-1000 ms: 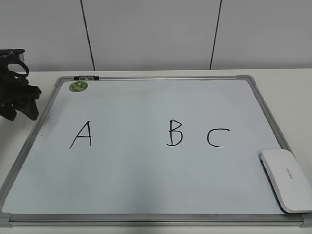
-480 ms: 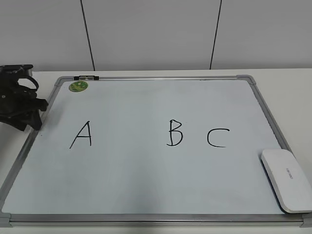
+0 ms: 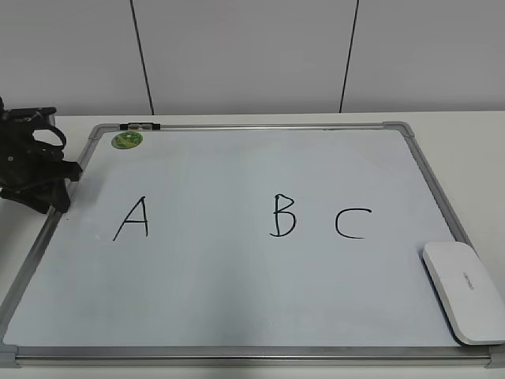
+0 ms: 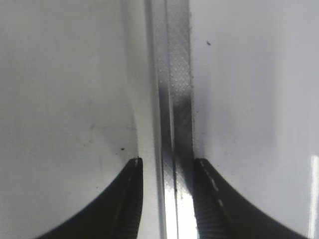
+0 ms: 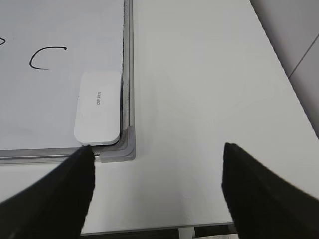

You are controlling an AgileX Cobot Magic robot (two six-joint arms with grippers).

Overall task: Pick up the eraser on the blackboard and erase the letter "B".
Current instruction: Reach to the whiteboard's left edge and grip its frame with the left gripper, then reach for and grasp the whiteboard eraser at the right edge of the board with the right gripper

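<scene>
The white eraser (image 3: 465,292) lies flat on the blackboard (image 3: 221,308) at its near right corner; it also shows in the right wrist view (image 5: 98,107). The black letter "B" (image 3: 282,215) stands mid-board between "A" (image 3: 132,219) and "C" (image 3: 353,223). My left gripper (image 3: 67,188) is at the board's left edge, open, its jaws astride the grey frame (image 4: 177,74), as the left wrist view (image 4: 167,162) shows. My right gripper (image 5: 157,148) is wide open and empty above the bare table, near the board's corner and the eraser; it is out of the exterior view.
A small round green magnet (image 3: 126,140) sits at the board's far left corner. A grey plastic corner piece (image 5: 127,147) borders the eraser. White table (image 5: 199,74) extends right of the board to its edge. A panelled wall stands behind.
My left gripper has shifted right onto the board's left frame and turned a little. The eraser, the letters and the board have not moved.
</scene>
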